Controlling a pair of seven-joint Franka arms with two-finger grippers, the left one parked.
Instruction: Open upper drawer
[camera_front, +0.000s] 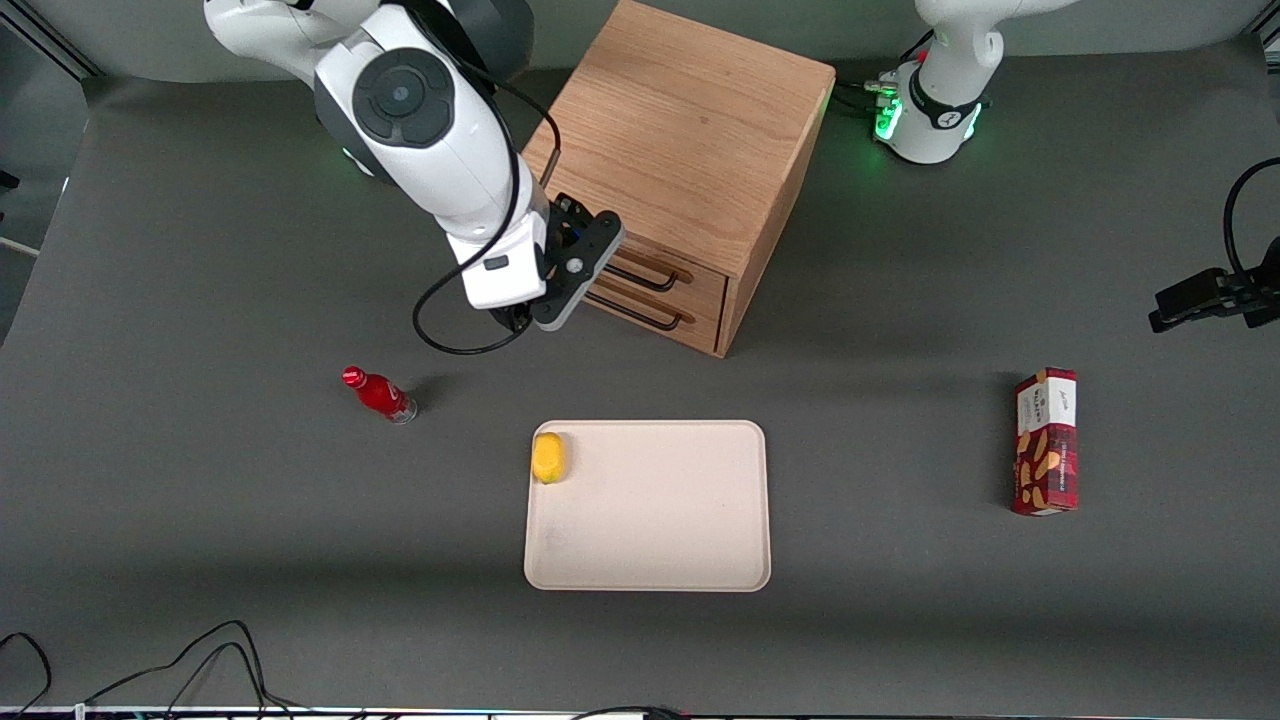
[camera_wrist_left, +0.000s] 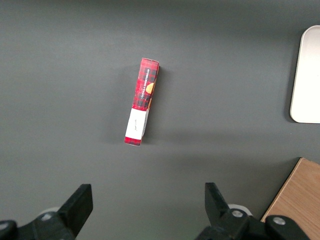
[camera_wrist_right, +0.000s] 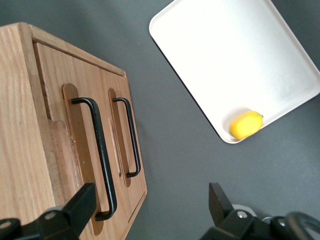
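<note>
**Open gripper moves at the closed upper drawer**

Front view: the oak cabinet stands on the grey table, turned at an angle. The upper drawer is closed, flush with the cabinet front, and the lower drawer sits just under it. The gripper hangs just in front of the drawers, at the end of the handles toward the working arm's side. Nearer to the camera lies a cream tray with a yellow lemon in one corner. A small red bottle lies on the table near the tray. A red snack box lies toward the parked arm's end.

Left wrist view: the red snack box on the bare table.

Right wrist view: the fingers are spread apart and hold nothing. One finger is close to the end of the upper drawer's black handle; I cannot tell if it touches.
</note>
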